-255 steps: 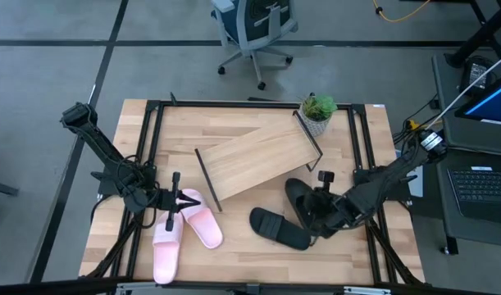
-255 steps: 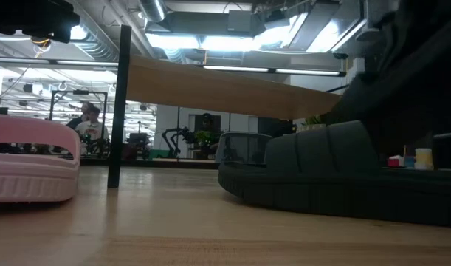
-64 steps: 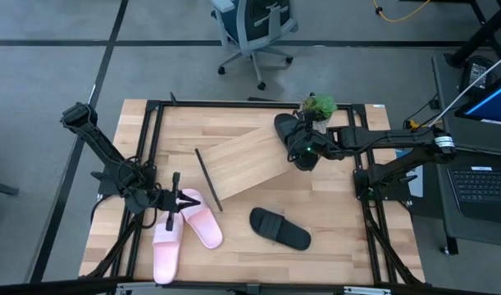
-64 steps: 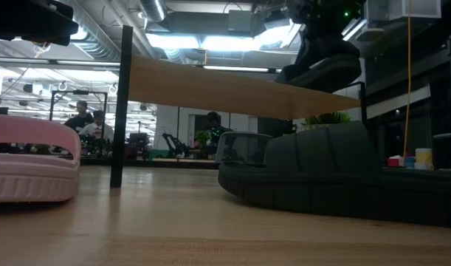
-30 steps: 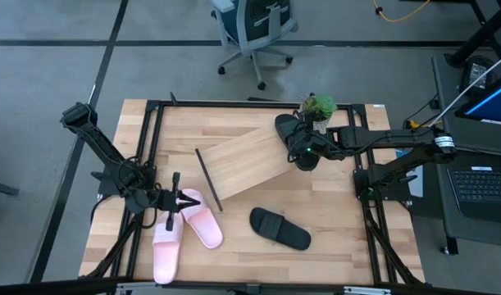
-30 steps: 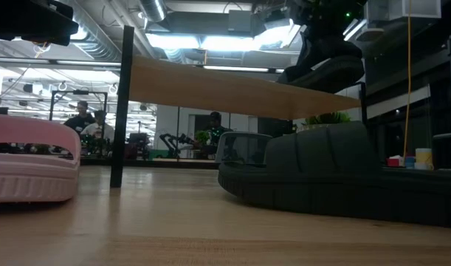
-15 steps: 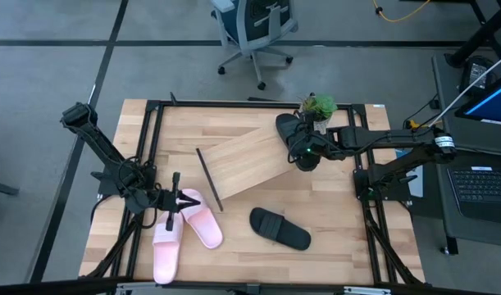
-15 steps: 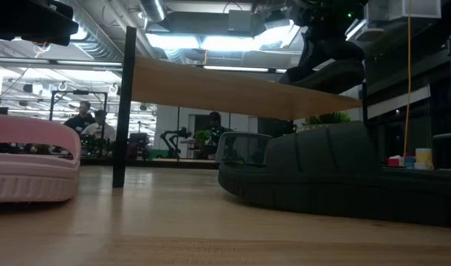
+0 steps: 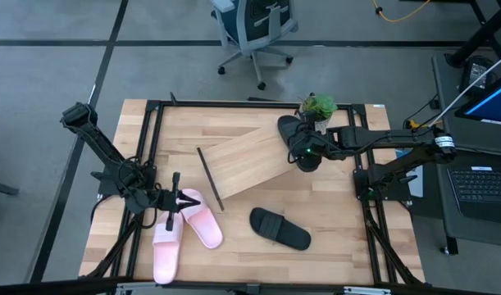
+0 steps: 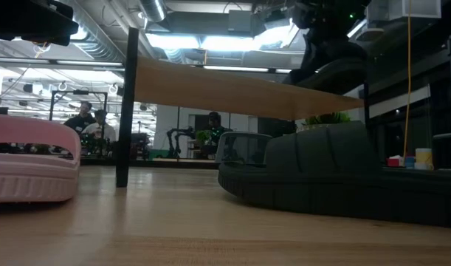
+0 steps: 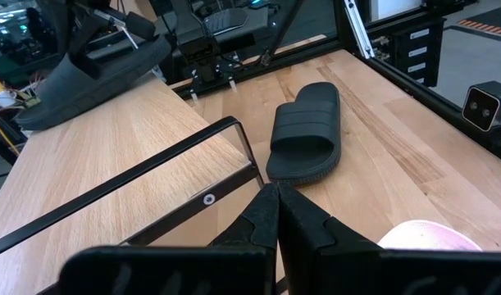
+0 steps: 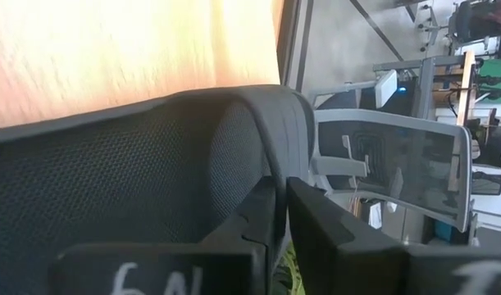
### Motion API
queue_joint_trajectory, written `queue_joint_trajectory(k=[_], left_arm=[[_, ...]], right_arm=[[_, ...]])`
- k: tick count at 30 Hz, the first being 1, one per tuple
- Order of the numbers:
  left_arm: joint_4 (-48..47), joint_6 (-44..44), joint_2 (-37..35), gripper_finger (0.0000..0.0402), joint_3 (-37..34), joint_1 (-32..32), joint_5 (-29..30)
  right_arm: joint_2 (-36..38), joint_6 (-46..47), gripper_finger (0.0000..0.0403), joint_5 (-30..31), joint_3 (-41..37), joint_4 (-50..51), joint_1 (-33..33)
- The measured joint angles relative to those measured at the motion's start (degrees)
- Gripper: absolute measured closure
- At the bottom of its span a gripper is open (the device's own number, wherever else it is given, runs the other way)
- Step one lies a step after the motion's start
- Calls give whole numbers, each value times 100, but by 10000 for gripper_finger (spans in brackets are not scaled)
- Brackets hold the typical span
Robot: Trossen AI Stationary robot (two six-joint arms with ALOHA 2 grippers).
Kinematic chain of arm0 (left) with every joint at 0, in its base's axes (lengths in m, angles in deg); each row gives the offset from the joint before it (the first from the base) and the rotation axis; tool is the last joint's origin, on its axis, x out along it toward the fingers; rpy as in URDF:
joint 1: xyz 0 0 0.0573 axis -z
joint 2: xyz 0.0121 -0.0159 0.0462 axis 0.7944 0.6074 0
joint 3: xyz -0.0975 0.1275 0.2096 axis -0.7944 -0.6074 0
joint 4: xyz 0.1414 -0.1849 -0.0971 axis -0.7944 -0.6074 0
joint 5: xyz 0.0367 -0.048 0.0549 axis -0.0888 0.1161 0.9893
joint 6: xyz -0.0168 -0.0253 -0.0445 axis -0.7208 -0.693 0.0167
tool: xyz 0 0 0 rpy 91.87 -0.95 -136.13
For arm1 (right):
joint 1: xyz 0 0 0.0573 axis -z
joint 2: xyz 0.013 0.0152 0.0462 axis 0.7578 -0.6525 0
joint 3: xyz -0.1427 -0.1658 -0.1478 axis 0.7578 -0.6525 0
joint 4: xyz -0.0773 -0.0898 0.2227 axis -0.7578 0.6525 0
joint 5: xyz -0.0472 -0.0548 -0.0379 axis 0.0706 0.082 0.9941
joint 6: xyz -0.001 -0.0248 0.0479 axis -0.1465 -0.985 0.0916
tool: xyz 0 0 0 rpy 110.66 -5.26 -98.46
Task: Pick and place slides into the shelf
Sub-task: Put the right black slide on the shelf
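Note:
My right gripper [image 9: 304, 152] is shut on a black slide [image 9: 289, 129] over the right end of the shelf [image 9: 254, 161], a slanted light-wood board with black end rods [image 9: 209, 179]. The low view shows this slide [image 10: 332, 65] at the board's [image 10: 232, 89] raised end. The second black slide [image 9: 280, 229] lies sole-down on the table in front of the shelf. Two pink slides [image 9: 202, 220] [image 9: 166, 250] lie at the near left. My left gripper [image 9: 178, 199] is shut beside them and holds nothing. My right gripper pinches the black slide's strap at its side edge [image 12: 269, 152], with one finger [image 12: 242, 221] under the strap and the other outside. It comes slanting down from the table's right. The slide is tilted, and its sole [image 10: 317, 77] appears to meet the shelf board's right end.
A small potted plant [image 9: 317, 111] stands just beyond the shelf's right end, close to the held slide. Black frame rails [image 9: 152, 123] run along the table's left, far and right sides. An office chair [image 9: 254, 29] stands on the floor beyond the table.
My right gripper has moved the black slide slightly toward the table's right at the shelf's raised end. The shelf has shifted a little the same way: its left rod stands farther right than a second ago. The left arm has kept still.

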Motion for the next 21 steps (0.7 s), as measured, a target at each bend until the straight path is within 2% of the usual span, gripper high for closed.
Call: queue_joint_trajectory(k=[21], left_arm=[[0,0,0,401,0,-1,-1]], right_arm=[[0,-7,370,2,0,10,0]])
